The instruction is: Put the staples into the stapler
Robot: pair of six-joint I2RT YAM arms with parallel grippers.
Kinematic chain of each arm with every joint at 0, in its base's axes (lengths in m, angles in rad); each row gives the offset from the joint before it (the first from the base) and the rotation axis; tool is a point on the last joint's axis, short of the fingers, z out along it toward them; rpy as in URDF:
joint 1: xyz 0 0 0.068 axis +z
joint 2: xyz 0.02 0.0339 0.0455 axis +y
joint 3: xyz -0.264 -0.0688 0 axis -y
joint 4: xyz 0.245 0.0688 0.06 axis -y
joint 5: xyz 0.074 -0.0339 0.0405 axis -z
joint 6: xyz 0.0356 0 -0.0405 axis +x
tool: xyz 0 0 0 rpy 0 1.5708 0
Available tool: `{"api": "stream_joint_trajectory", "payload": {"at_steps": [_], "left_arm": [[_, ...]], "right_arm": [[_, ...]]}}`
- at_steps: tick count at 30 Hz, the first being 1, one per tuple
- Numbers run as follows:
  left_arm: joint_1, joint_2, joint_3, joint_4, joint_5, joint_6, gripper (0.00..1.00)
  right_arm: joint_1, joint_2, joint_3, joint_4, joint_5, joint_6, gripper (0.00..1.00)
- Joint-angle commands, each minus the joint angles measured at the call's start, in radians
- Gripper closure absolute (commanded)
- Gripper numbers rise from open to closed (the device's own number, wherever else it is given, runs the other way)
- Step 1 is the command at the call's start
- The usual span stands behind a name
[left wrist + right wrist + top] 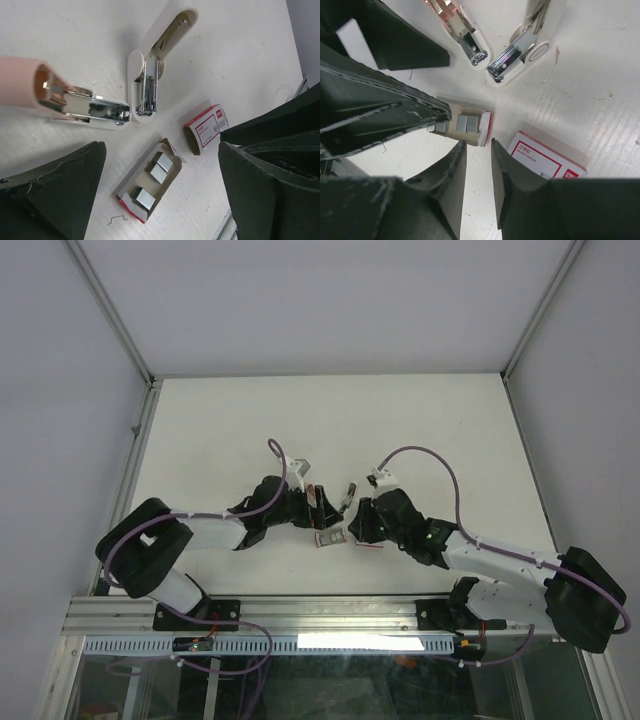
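Observation:
The stapler lies folded open in the left wrist view: pink cover (20, 82), metal magazine (102, 109), white base (165, 40). The staples' tan inner tray (150, 181) holds three silvery strips and lies between my left gripper's (162, 165) wide-open fingers, untouched. The white box sleeve with red label (206, 127) lies empty to its right. In the right wrist view my right gripper (478, 144) is narrowly open and empty, its tips just short of the tray's red-edged end (485, 128); the sleeve (545, 157) is beside the right finger. From above, the tray (330, 538) sits between both grippers.
A loose bent staple (117, 218) lies on the table near the tray. My left gripper's finger (375, 115) overhangs the tray's far end in the right wrist view. The table's metal front rail (300, 615) runs close behind the grippers.

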Motion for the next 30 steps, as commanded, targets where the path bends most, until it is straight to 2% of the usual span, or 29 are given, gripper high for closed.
{"api": "stream_joint_trajectory", "payload": {"at_steps": [1, 6, 10, 13, 21, 30], "left_arm": [[0.043, -0.216, -0.024, -0.09, -0.146, 0.055, 0.01], [0.153, -0.411, -0.06, -0.204, -0.276, 0.101, 0.01], [0.166, -0.508, -0.12, -0.2, -0.464, 0.149, 0.01], [0.166, -0.555, -0.156, -0.205, -0.539, 0.176, 0.01], [0.166, -0.618, -0.187, -0.217, -0.572, 0.172, 0.01], [0.167, -0.64, -0.19, -0.233, -0.566, 0.167, 0.01]], "right_arm": [[0.064, 0.058, 0.105, -0.037, 0.086, 0.022, 0.72], [0.139, 0.17, 0.198, -0.08, 0.171, 0.047, 0.72], [0.184, 0.28, 0.273, -0.093, 0.214, 0.067, 0.7], [0.215, 0.352, 0.33, -0.121, 0.239, 0.078, 0.68], [0.261, 0.485, 0.429, -0.186, 0.282, 0.111, 0.66], [0.287, 0.548, 0.485, -0.278, 0.366, 0.151, 0.65]]}}
